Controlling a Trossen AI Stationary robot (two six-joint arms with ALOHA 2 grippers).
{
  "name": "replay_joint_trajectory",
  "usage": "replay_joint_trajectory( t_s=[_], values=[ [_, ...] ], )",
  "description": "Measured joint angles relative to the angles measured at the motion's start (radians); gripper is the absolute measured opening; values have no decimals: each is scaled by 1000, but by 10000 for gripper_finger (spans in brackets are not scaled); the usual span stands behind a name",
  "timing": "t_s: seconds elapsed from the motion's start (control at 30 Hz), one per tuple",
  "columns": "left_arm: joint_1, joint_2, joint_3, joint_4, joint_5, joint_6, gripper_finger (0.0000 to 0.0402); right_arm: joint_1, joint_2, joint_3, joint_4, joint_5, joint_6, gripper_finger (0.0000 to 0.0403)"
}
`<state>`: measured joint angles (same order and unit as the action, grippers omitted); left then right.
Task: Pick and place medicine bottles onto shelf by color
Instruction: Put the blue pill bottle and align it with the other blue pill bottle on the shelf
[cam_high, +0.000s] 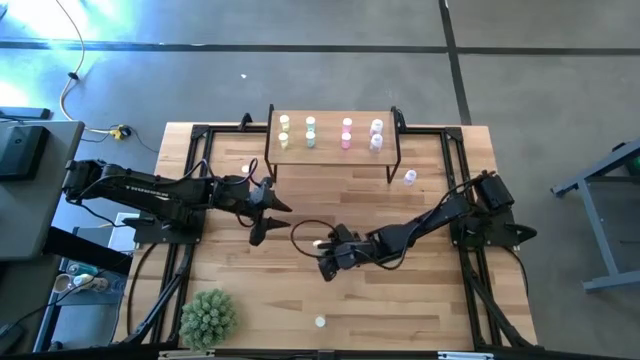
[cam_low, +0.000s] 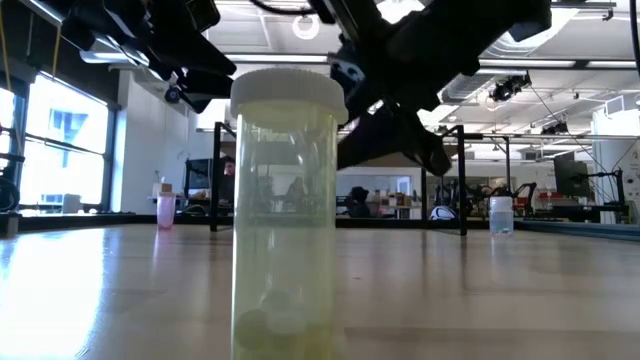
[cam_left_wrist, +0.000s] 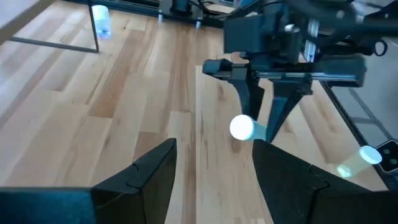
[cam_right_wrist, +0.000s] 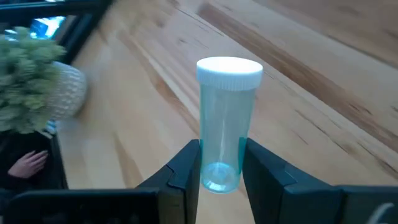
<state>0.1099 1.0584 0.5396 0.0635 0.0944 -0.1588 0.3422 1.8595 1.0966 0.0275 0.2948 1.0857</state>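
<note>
Eight bottles stood on the shelf; three stood loose on the table.
The right tool gripped a green bottle; the left tool was open.

bare table around; right gripper blocks left gripper.

A robotics laboratory or workshop. A wood-plank counter with two arms on black frames stands on a bare concrete floor; beyond it the low view shows an open hall with ceiling lights, large windows and further equipment racks.
</note>
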Motion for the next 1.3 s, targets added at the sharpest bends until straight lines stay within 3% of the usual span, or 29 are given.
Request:
replay_joint_trajectory(
  t_s=[0.4, 0.93, 1.3],
  values=[
    [-54, 0, 0, 9, 1, -33, 202, 65, -1, 1, 228, 77, -249, 90],
    [-138, 0, 0, 113, -1, -6, 202, 49, -2, 2, 537, 99, -798, 90],
    [-151, 0, 0, 259, -5, 104, 202, 46, -126, 2, 537, 135, -1022, 90]
  ],
)
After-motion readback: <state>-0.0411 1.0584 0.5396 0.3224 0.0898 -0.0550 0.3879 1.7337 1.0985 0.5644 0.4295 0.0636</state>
